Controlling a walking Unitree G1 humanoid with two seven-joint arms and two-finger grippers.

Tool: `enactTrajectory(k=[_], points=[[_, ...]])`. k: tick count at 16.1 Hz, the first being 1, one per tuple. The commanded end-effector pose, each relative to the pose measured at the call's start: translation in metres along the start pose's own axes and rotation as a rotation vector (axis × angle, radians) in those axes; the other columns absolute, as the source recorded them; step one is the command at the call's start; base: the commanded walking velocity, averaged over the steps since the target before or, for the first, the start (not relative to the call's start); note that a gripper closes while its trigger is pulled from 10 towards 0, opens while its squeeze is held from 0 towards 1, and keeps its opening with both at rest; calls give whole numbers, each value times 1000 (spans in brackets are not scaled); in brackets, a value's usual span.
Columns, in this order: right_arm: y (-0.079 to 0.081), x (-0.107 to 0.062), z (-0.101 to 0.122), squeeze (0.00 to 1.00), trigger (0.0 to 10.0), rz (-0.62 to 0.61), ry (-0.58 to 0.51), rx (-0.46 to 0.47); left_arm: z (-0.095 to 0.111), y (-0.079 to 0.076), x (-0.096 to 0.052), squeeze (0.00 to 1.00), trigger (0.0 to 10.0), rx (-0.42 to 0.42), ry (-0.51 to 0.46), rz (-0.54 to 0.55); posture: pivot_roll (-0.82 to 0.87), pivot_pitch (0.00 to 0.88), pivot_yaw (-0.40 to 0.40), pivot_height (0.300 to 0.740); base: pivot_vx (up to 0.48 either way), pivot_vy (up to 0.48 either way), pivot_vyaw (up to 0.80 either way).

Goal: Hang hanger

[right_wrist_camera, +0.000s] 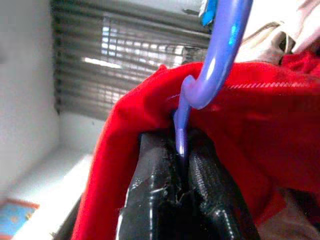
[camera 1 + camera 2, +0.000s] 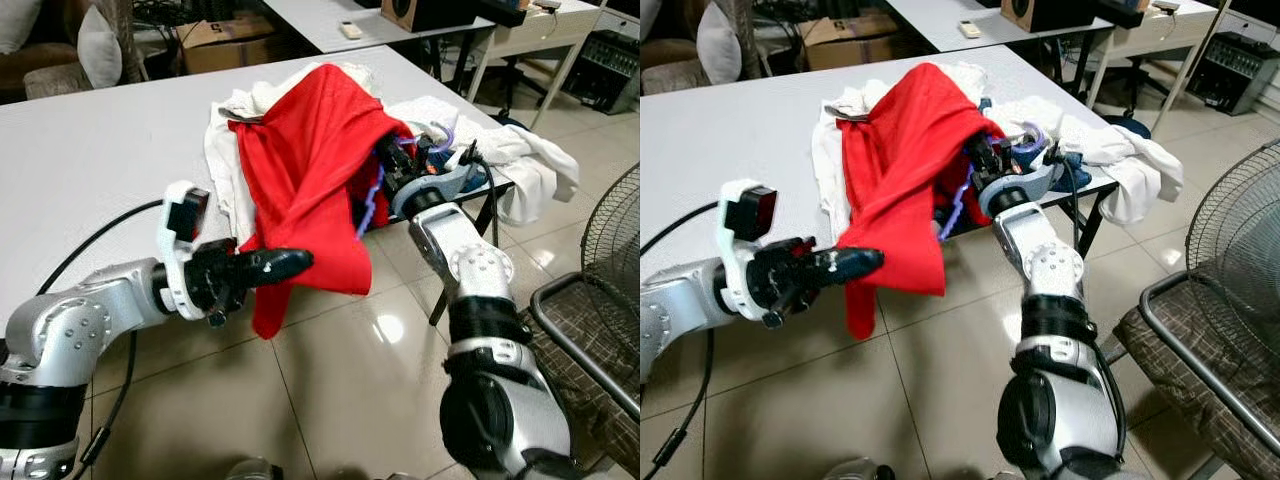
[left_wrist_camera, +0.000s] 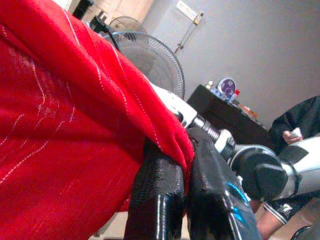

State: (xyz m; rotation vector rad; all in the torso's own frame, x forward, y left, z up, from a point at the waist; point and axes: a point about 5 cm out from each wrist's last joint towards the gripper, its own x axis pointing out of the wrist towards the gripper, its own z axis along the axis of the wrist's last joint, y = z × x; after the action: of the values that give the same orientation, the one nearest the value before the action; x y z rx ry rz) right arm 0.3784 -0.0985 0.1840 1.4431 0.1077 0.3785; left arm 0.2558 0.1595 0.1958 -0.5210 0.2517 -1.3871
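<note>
At the table's (image 2: 90, 150) near edge, your right gripper (image 1: 182, 192) pinches the thin purple hanger (image 1: 217, 60), fingers tight on its stem. Its hook curves up out of a red shirt (image 2: 310, 170) draped over it. Your left gripper (image 3: 180, 190) is clamped on a fold of that red cloth. White clothes (image 2: 530, 165) lie heaped behind. You have a fan (image 2: 610, 240) and a chair (image 2: 1200, 350) on your right.
</note>
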Motion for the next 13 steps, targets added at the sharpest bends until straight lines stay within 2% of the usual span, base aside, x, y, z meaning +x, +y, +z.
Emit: enactTrajectory(k=[1, 2, 3, 5, 6, 8, 9, 11, 12, 13], points=[[14, 7, 3, 0, 10000, 43, -73, 86, -4, -4, 5, 0, 0, 19, 46, -32, -32, 7, 28, 740, 0, 0, 0], [15, 10, -4, 0, 10000, 46, -48, 96, -5, -2, 6, 0, 0, 21, 42, -26, -29, 6, 26, 740, 0, 0, 0], [14, 12, -13, 0, 10000, 24, -42, 87, -5, -4, 12, 0, 0, 11, 20, -65, -27, 5, 22, 740, 0, 0, 0], [10, 15, -19, 0, 10000, -23, -72, 76, -3, -9, 24, 0, 0, -10, -34, -129, -27, 5, 20, 740, 0, 0, 0], [8, 17, -23, 0, 10000, -48, -94, 91, -1, -9, 35, 0, 0, -35, -105, -159, -27, 5, 20, 740, 0, 0, 0], [6, 19, -30, 0, 10000, -76, -117, 116, -4, -5, 53, 0, 0, -71, -151, -155, -27, 5, 20, 740, 0, 0, 0], [7, 20, -34, 0, 10000, -76, -112, 128, -11, 2, 59, 0, 0, -76, -120, -106, -35, 6, 19, 740, 0, 0, 0], [13, 22, -38, 0, 10000, -44, -108, 194, -29, 12, 64, 0, 0, -34, 10, -8, -35, 6, 19, 740, 0, 0, 0], [16, 23, -41, 0, 10000, -26, -76, 190, -37, 20, 64, 0, 0, 34, 87, 74, -46, 10, 24, 740, 0, 0, 0], [21, 24, -44, 0, 10000, -2, -45, 186, -39, 27, 65, 0, 0, 109, 123, 146, -47, 12, 22, 740, 0, 0, 0]])
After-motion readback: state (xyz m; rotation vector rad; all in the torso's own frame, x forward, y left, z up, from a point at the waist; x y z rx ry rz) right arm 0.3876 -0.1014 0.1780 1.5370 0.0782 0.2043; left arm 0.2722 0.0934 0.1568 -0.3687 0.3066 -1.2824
